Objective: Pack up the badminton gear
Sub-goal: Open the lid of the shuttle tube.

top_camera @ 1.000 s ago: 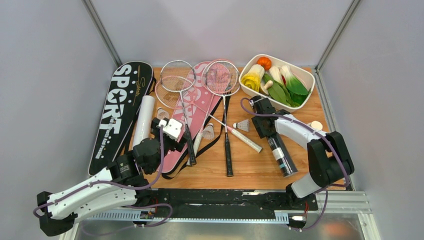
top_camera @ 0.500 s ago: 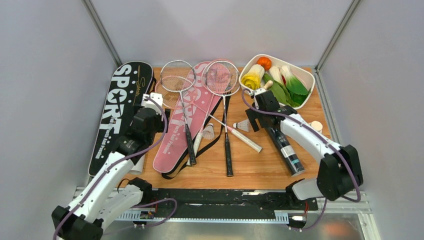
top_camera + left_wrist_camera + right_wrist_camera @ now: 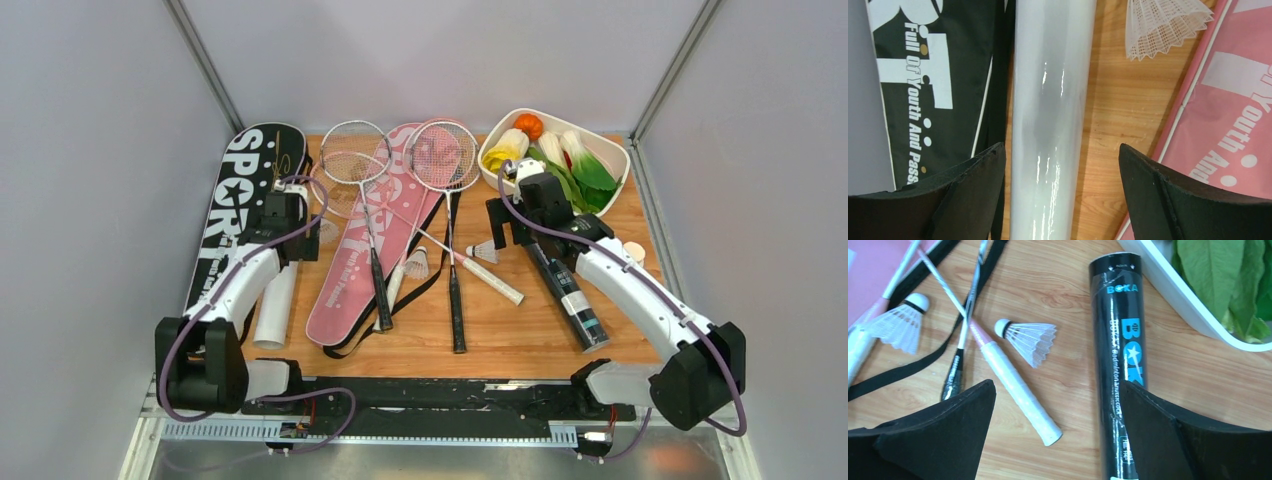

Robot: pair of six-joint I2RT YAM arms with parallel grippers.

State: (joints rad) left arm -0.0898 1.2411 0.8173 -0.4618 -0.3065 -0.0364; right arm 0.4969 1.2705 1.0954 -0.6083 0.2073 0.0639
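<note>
My left jaws (image 3: 1060,197) stand wide open over the white tube (image 3: 1050,120), one pad on each side of it, nothing clamped; the tube lies lengthwise on the counter (image 3: 1118,110) between the black SPORT cover (image 3: 933,85) on its left and the pink SPORT cover (image 3: 1233,125) on its right. Just beyond, one shuttlecock (image 3: 1163,22) rests beside the pink cover's edge. My right jaws (image 3: 1058,440) are also spread wide and hold nothing; the black tube (image 3: 1118,370) lies under the right pad, pointing away toward the white bowl (image 3: 1198,315) of toy greens. Left of that tube a second shuttlecock (image 3: 1028,340) lies on bare wood, beside a white racket grip (image 3: 1018,395); a third shuttlecock (image 3: 898,325) sits further left. In the top view, the rackets (image 3: 445,160) lie crossed over the pink cover, heads toward the far wall.
</note>
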